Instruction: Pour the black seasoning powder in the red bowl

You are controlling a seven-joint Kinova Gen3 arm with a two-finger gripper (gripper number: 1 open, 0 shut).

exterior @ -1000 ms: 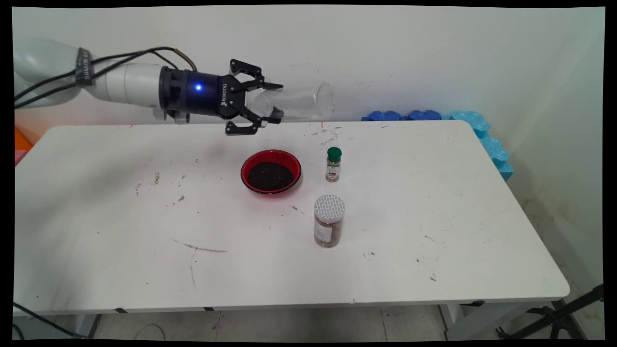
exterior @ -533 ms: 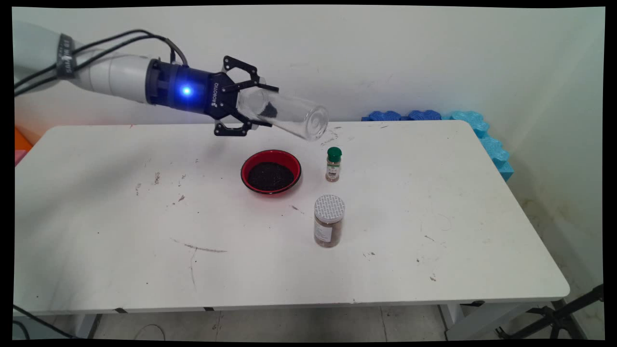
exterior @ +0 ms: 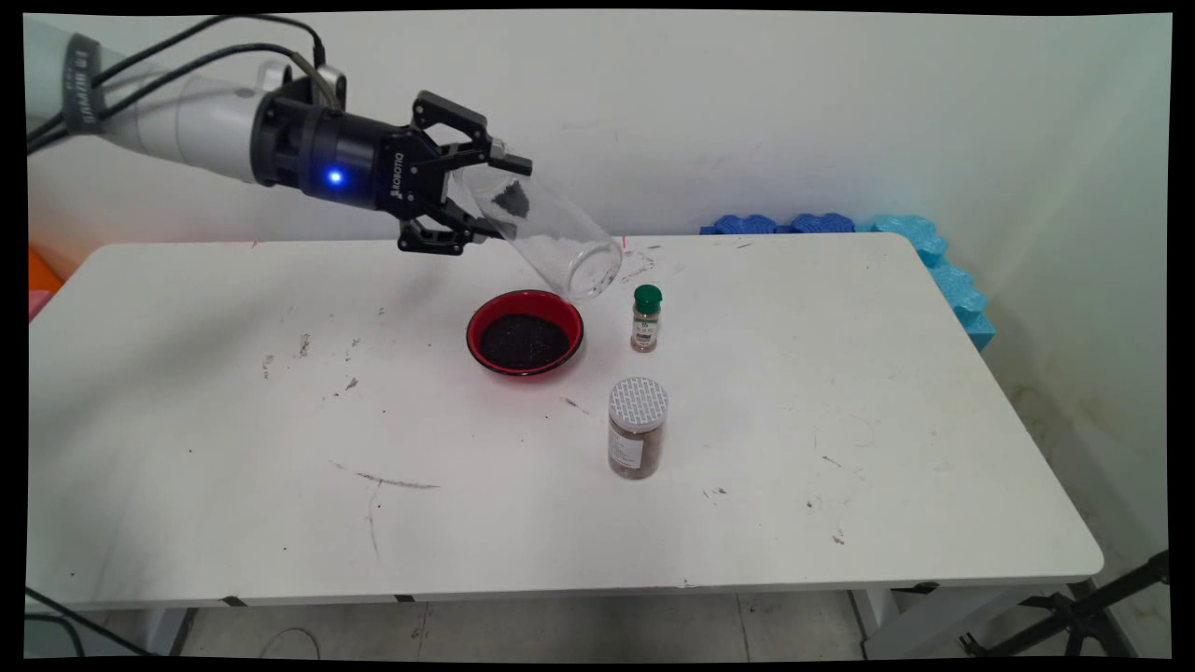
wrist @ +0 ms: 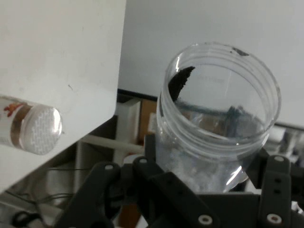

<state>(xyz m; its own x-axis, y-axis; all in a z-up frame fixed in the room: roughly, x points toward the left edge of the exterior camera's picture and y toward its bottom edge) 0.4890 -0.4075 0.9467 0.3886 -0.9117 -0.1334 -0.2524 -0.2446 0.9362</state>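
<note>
in the upper left of the main view the gripper [exterior: 495,201] is clamped around the closed end of a clear glass jar [exterior: 551,233], with one finger above the glass and one below it. the jar is off the table and tilted, its open mouth pointing down and to the right, so the rim hangs just above the right edge of a red bowl [exterior: 525,331] near the middle of the frame. a small dark clump clings to the inside of the jar close to the fingers. the bowl sits on the white table [exterior: 840,420] and is filled with a dark, grainy material. just to the right of the bowl stands a small bottle with a green cap [exterior: 646,318], upright. below that, nearer the bottom of the frame, stands a larger jar with a white patterned lid [exterior: 638,441] and brownish contents, also upright and apart from the bowl. in the hand view the glass jar [wrist: 218,118] fills the centre, its open rim facing away from the camera, and the lidded jar [wrist: 28,128] shows at the left edge on the table surface. blue foam pieces [exterior: 840,229] lie along the table's far right edge against the wall.
</note>
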